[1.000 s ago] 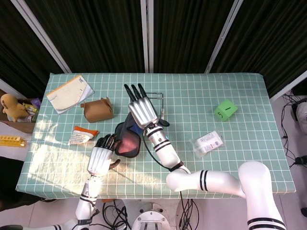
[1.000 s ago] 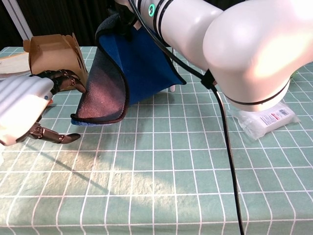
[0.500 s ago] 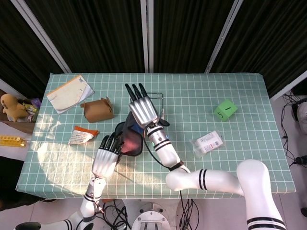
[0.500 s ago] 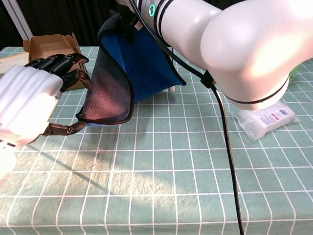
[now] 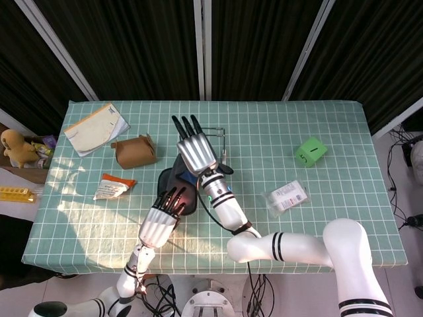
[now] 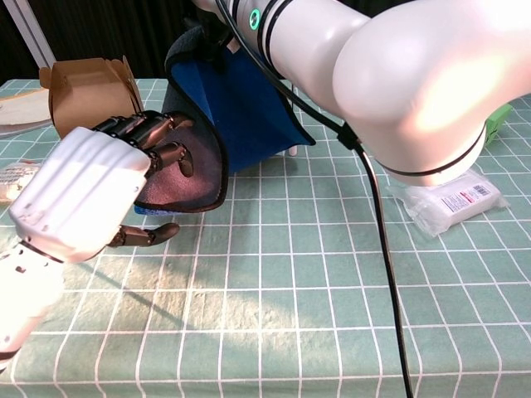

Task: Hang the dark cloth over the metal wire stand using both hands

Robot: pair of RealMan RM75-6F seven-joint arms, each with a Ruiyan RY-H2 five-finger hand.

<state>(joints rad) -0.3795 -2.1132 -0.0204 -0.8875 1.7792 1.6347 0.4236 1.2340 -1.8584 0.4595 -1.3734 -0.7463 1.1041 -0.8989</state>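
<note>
The dark cloth (image 5: 173, 177) with its blue inner side (image 6: 249, 108) hangs in the air just left of the thin metal wire stand (image 5: 217, 132). My right hand (image 5: 196, 153) holds the cloth's top edge, with its fingers stretched toward the table's back edge. The grip itself is hidden under the palm, and in the chest view only the forearm (image 6: 390, 75) shows. My left hand (image 5: 158, 226) is open at the cloth's lower hem. Its dark fingers (image 6: 149, 137) lie against the hanging fabric and its thumb sits below the hem.
A brown cardboard box (image 5: 134, 151) stands left of the cloth, with a booklet (image 5: 96, 128) behind it and an orange packet (image 5: 112, 186) near the left edge. On the right lie a clear packet (image 5: 285, 197) and a green numbered cube (image 5: 310, 152).
My left hand has moved right and forward, from beside the cloth to its lower hem, and its fingers now lie on the fabric. The right hand and cloth have barely shifted.
</note>
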